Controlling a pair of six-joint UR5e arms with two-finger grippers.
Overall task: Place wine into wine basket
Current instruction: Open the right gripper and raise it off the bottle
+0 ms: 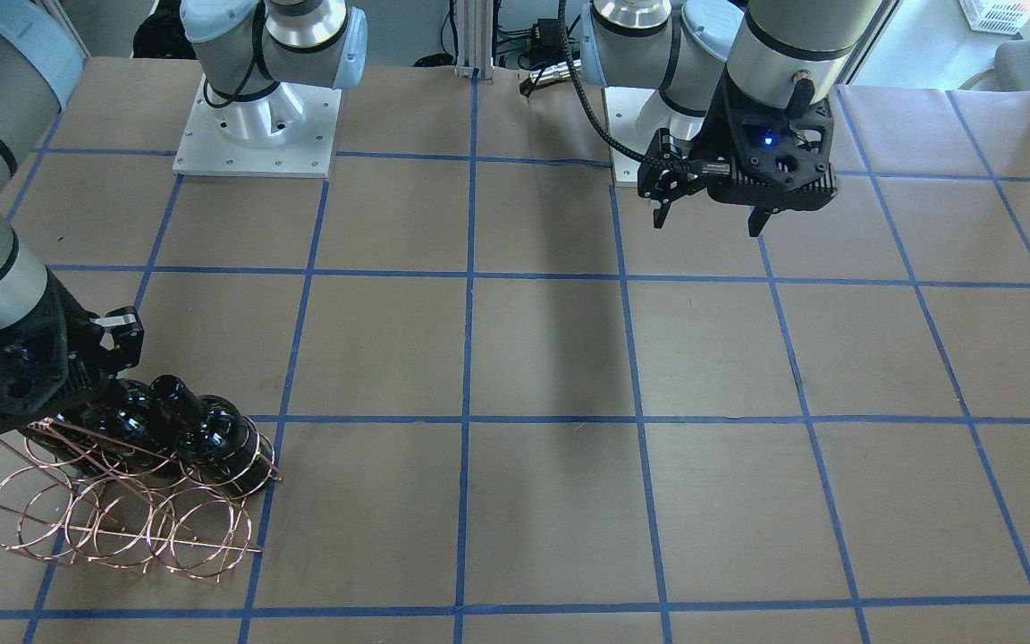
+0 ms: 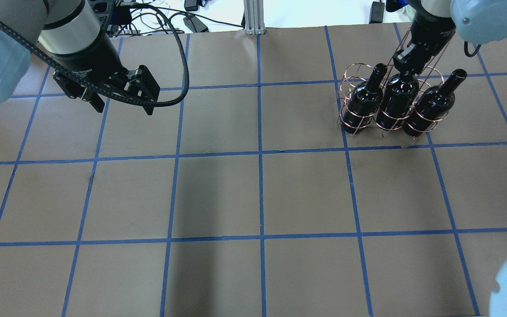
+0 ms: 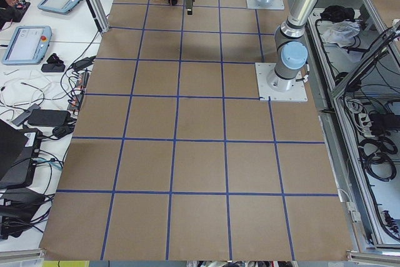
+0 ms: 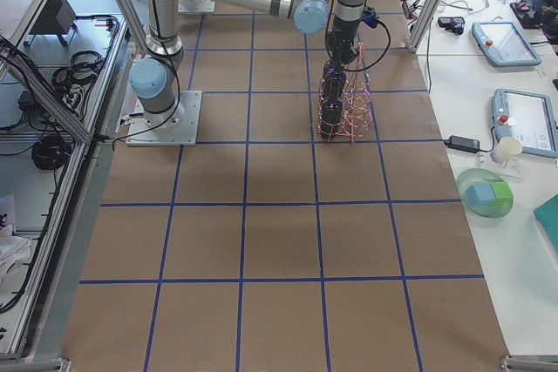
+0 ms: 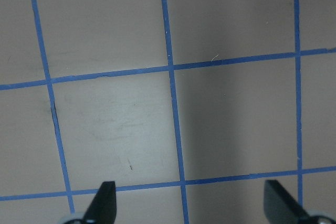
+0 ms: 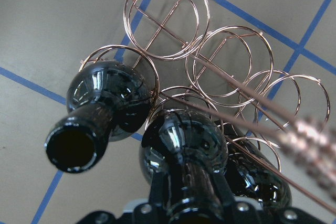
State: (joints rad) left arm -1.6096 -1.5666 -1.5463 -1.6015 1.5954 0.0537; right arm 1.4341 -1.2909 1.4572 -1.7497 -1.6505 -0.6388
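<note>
The wine basket (image 2: 346, 80) is a copper wire rack standing at the far right of the table, but at the far left in the front-facing view (image 1: 122, 537). Three dark glossy bottles stand in its rings. My right gripper (image 2: 405, 65) is shut on the neck of the middle wine bottle (image 2: 396, 99), whose shoulders fill the right wrist view (image 6: 184, 140) between the fingers (image 6: 157, 187). Further bottles stand on either side of it (image 2: 363, 100) (image 2: 431, 105). My left gripper (image 2: 123, 108) hangs open over bare table at the far left, its fingertips (image 5: 105, 195) wide apart and holding nothing.
Brown paper with a blue tape grid (image 2: 260, 154) covers the table. The arm bases (image 1: 256, 121) sit on the robot's side. The basket's coiled handle (image 6: 310, 142) runs beside my right gripper. Side benches carry tablets (image 3: 25, 42) and a green bowl (image 4: 484, 198).
</note>
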